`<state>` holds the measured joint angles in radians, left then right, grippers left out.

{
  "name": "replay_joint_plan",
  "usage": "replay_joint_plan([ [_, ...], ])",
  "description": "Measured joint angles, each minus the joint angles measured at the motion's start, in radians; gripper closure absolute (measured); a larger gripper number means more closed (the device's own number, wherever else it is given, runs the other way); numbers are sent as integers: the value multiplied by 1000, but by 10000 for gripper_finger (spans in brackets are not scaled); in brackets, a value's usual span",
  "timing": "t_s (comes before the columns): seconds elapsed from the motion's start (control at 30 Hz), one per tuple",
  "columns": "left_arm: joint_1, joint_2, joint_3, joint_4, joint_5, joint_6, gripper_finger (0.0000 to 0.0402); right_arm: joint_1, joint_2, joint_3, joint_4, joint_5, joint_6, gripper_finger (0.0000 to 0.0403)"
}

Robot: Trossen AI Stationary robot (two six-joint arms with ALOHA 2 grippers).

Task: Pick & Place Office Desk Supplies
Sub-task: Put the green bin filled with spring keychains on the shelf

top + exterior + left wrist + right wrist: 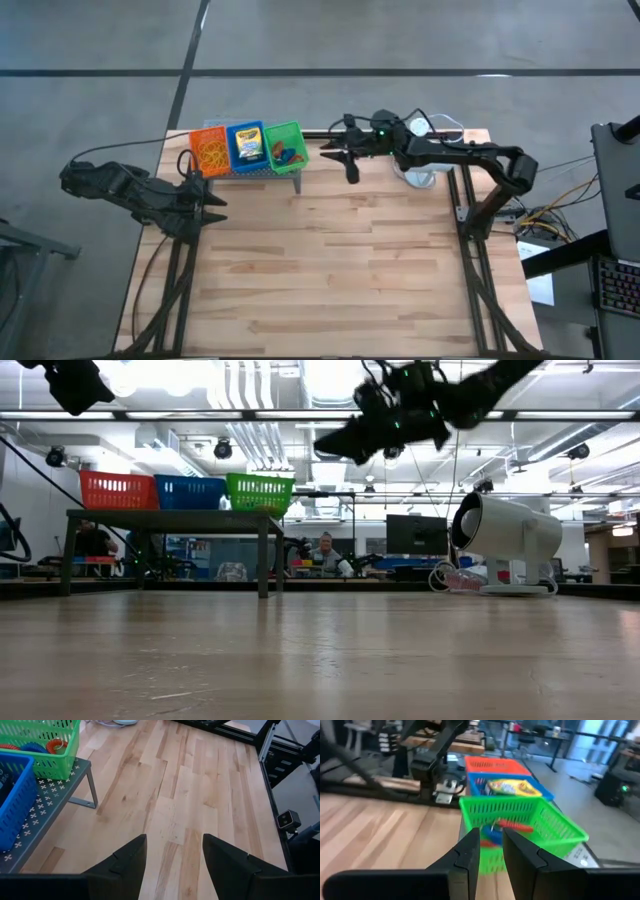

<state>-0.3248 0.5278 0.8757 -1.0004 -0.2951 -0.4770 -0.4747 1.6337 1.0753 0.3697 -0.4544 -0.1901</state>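
Three small baskets stand in a row on a grey perforated rack (283, 173) at the table's far side. The orange basket (209, 151) holds orange rubber bands, the blue basket (246, 146) a yellow-green crayon box (512, 786), and the green basket (285, 150) red and blue elastic loops (514, 826). My right gripper (322, 156) hovers above the table just right of the green basket and points at it. Its fingers (491, 845) are a narrow gap apart with nothing between them. My left gripper (174, 850) waits open at the table's left edge (212, 205).
A white cylindrical device (420, 176) lies at the far right of the table (505, 540), under my right arm. Bare wooden tabletop (330, 270) stretches from the rack to the near edge. In the low view, people sit at desks in the room beyond.
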Motion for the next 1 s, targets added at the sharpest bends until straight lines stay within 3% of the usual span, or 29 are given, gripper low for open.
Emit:
replay_joint_plan([
  [0.3,0,0,0,0,0,0,201,-136,110,-98,276,-318,-31,323],
  [0.57,0,0,0,0,0,0,201,-193,297,57,269,-531,-17,323],
  [0.77,0,0,0,0,0,0,201,-230,389,148,264,-640,30,323],
  [1.0,0,0,0,0,0,0,201,-229,418,177,264,-646,-4,323],
])
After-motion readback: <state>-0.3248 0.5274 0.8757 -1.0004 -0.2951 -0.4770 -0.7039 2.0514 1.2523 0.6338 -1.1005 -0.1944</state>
